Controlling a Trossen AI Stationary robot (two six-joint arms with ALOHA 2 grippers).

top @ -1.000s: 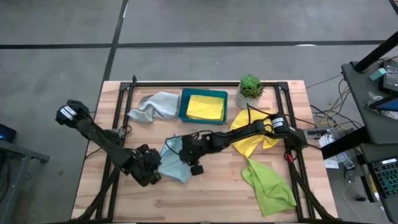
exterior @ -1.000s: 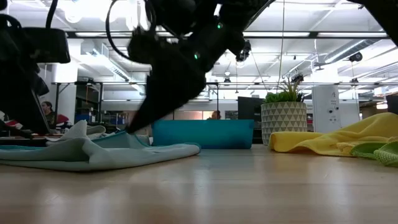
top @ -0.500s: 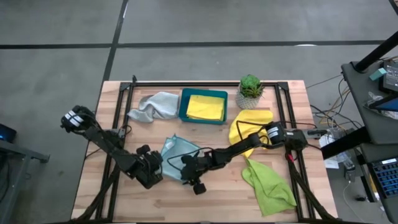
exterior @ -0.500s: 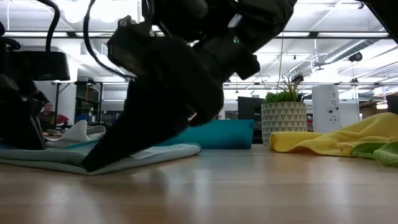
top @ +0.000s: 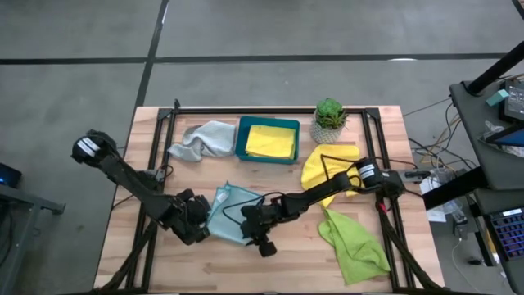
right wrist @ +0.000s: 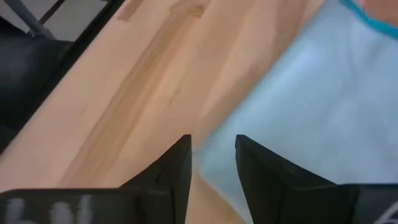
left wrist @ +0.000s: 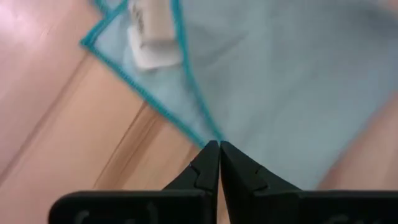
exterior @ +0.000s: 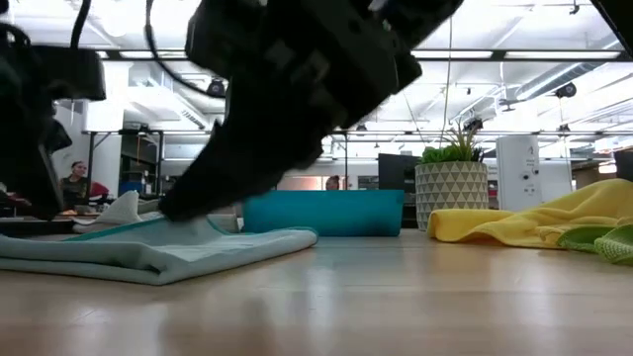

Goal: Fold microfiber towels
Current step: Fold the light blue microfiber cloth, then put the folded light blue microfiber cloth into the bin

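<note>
The left gripper [left wrist: 213, 144] is pinched tight, its fingers meeting on the teal-stitched edge of the light blue towel [top: 229, 215] near a corner with a white label [left wrist: 152, 31]. In the high view it sits at the towel's left edge [top: 196, 225], much where it was a second ago. The right gripper [right wrist: 212, 144] stands with a narrow gap between its fingers, holding nothing, its tips over the towel's border and the bare wood of the table [top: 286, 266]. Over the last second this arm has carried from the towel's far side across to its near right corner [top: 260, 232], and the cloth now lies flatter than it did, with a thick fold showing in the low view [exterior: 178, 259]. I judge that the right gripper is getting ready to grasp the light blue towel, while the left pins the edge. One yellow towel [top: 272, 141] lies in the teal tray [top: 241, 139]; the grey towel [top: 203, 139], second yellow towel [top: 327, 174] and lime green towel [top: 354, 242] lie unfolded, so most of the job remains
</note>
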